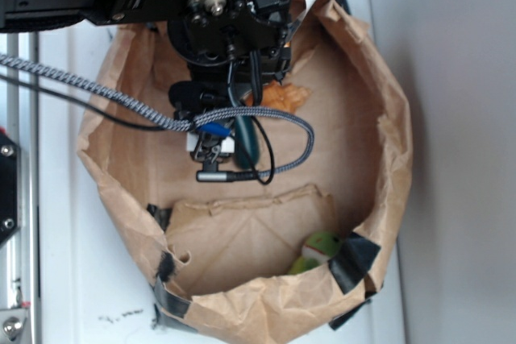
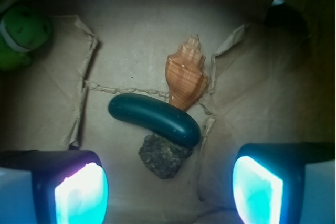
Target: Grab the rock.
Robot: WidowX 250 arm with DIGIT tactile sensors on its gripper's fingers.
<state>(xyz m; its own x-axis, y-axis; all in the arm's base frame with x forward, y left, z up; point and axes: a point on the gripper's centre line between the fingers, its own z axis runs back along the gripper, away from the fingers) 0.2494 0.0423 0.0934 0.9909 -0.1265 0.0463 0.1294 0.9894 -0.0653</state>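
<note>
Spread wide, the gripper (image 2: 168, 187) is held empty above the paper bag (image 1: 387, 134). In the middle of its view the green oblong (image 2: 153, 119) is seen, touching the rock (image 2: 164, 156) beneath. Probably dense, stiff and rough, the rock is best pinched across its exposed flanks.

A brown paper bag (image 1: 379, 118) with black tape (image 1: 352, 262) at its rolled rim sits open on a white surface (image 1: 64, 239). Right of the bag runs a plain grey wall or floor (image 1: 459, 151). Inside, the bag's creased paper bottom (image 2: 131, 40) is dimly lit.
</note>
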